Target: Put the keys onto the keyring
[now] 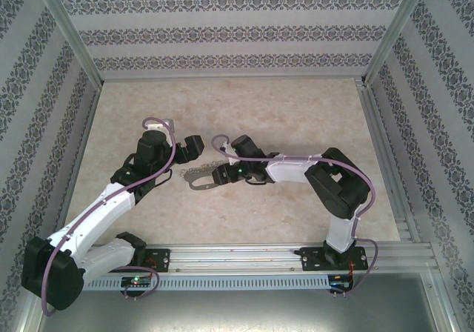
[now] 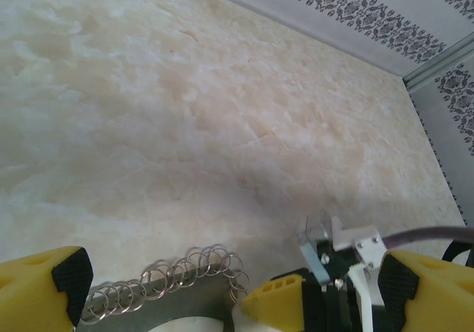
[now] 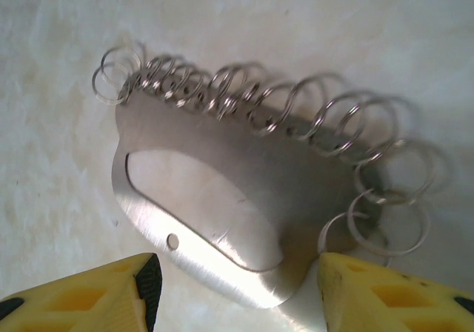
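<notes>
From above, the keyring [image 1: 194, 178] lies near the middle of the surface [image 1: 296, 117], a little toward the near edge. My left tool [image 1: 187, 150] is spread wide just beyond it, my right tool [image 1: 221, 174] at its end.

Left wrist: the chain links [image 2: 178, 269] show inside my left tool's spread, but lie far below it, out of reach.

Right wrist: my jaws stand half-spread astride the keyring [image 3: 296, 176]. Whether they pinch it I cannot tell, so it may skid or twist.

Keyring [image 2: 148, 311] cut off by bottom edge, left wrist view; right claw [image 3: 237, 273] contact perhaps below frame.
</notes>
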### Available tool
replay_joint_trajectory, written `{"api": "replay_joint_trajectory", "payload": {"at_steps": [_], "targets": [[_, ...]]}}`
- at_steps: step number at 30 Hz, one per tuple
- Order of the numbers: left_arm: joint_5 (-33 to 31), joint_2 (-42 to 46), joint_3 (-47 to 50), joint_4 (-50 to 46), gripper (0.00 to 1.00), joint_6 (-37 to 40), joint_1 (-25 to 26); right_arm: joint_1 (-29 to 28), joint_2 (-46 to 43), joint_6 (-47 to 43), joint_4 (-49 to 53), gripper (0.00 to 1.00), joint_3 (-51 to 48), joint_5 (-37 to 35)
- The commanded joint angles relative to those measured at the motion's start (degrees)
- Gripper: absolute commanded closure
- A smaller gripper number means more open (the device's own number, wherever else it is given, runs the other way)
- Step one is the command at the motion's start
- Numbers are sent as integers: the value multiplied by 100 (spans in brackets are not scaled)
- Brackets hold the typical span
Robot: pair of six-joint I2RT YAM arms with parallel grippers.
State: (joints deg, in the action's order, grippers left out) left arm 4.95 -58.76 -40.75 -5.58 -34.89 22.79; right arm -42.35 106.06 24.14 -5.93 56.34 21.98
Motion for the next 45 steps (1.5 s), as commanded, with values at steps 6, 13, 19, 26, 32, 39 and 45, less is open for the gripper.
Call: {"api": "replay_joint_trajectory", "payload": {"at_steps": [6, 13, 19, 26, 32, 39, 45], "targets": [[46, 120, 54, 136, 0, -26, -56, 243, 435, -54, 101, 42, 471, 68], [73, 129, 78, 151, 0, -34, -61, 327, 36, -122, 1, 43, 207, 46], [103, 102, 118, 232, 0, -48, -60, 316, -650, -319, 83, 43, -424, -252], [139, 97, 144, 277, 0, -76, -64, 110, -569, -587, 201, 54, -608, -559], [155, 93, 129, 279, 0, -81, -62, -87, -306, -920, 444, 58, -345, -1057], [186, 90, 148, 314, 0, -120, -63, -161, 62, -1169, 650, 62, -19, -1540], [191, 92, 163, 330, 0, -131, -62, -172, 291, -1273, 681, 62, 239, -1700]]}}
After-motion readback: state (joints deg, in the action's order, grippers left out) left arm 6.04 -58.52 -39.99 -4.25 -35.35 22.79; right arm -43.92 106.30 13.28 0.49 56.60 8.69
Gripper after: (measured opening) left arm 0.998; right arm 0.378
